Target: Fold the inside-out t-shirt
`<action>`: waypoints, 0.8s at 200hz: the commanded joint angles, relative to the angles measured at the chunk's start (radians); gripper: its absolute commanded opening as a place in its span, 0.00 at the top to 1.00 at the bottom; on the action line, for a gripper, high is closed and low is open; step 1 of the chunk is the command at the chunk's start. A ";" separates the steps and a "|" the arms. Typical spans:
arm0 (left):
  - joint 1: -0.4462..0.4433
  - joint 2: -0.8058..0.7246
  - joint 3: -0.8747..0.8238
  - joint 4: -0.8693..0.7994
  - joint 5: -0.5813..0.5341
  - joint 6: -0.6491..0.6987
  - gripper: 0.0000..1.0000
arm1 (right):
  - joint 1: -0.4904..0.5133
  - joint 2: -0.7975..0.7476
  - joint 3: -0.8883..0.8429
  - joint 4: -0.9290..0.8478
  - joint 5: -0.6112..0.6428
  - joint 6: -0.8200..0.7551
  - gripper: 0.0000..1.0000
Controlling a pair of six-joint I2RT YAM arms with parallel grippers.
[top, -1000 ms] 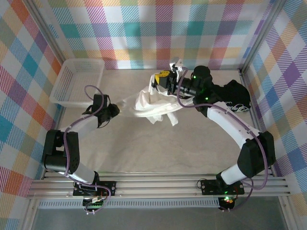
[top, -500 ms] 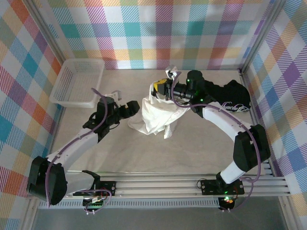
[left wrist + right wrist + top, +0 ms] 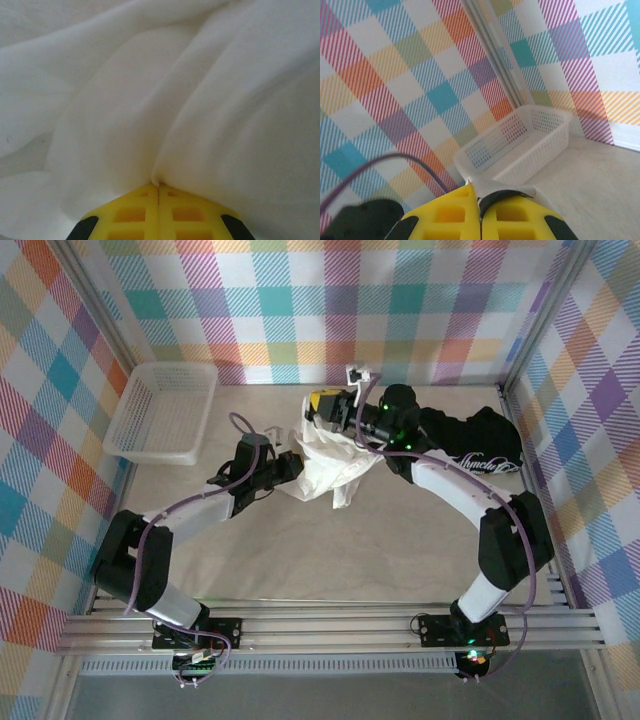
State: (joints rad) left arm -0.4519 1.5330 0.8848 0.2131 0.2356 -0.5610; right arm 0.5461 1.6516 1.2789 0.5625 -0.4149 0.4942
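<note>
- Mid-table, top view: the white inside-out t-shirt [image 3: 328, 462] hangs bunched betw. the two arms, its top corner lifted off the table [image 3: 300, 560] and the lower folds drooping toward the surface.
- Left gripper [image 3: 296, 462] comes in from the left, at the shirt's left edge. Wrist cam shows its yellow fingers [image 3: 135, 212] pressed together w/ a pleat of white cloth pinched at the tips; creases fan out from that point.
- Right gripper [image 3: 318, 408] sits at the top of the bundle, toward the back wall, pointing left. Its yellow fingers [image 3: 512, 215] are closed flush; a thin sliver of pale fabric pokes out at the tips, so it has hold of the shirt's upper edge.
- The two grippers are near each other, right one above and behind the left.
- White mesh basket [image 3: 160, 410] stands in the back-left corner, well apart from the shirt.
- Black t-shirt [image 3: 480, 445] w/ white script lies crumpled at the right side, beside the right arm's forearm.
- Plaid walls [image 3: 330, 300] ring the workspace.
</note>
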 commanded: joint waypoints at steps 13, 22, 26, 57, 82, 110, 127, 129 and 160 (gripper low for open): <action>-0.004 0.032 0.001 0.089 0.009 -0.022 1.00 | 0.046 0.032 0.138 0.106 0.137 0.145 1.00; -0.002 0.025 -0.010 0.088 -0.008 -0.021 1.00 | 0.051 0.037 0.167 0.046 0.151 0.152 1.00; -0.002 0.020 -0.017 0.088 -0.017 -0.018 1.00 | 0.052 0.039 0.181 0.012 0.150 0.150 1.00; 0.026 -0.058 -0.078 0.033 -0.152 -0.017 1.00 | 0.048 -0.006 0.262 -0.289 0.109 -0.042 1.00; 0.097 -0.117 -0.137 -0.016 -0.228 -0.057 1.00 | 0.009 -0.076 0.219 -0.374 -0.095 -0.215 1.00; 0.176 -0.152 -0.198 -0.050 -0.251 -0.096 1.00 | -0.048 -0.185 0.085 -0.393 -0.251 -0.373 1.00; 0.186 -0.162 -0.227 -0.055 -0.256 -0.098 1.00 | -0.075 -0.230 0.006 -0.380 -0.285 -0.434 1.00; 0.186 -0.163 -0.229 -0.054 -0.254 -0.098 1.00 | -0.078 -0.233 -0.002 -0.376 -0.286 -0.436 1.00; 0.185 -0.199 -0.255 -0.070 -0.199 -0.090 0.86 | -0.092 -0.225 -0.089 -0.369 -0.321 -0.471 1.00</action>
State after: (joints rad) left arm -0.2676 1.3880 0.6510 0.1764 0.0162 -0.6441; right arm 0.4576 1.4227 1.2335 0.1719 -0.6506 0.1230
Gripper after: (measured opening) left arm 0.065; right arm 0.073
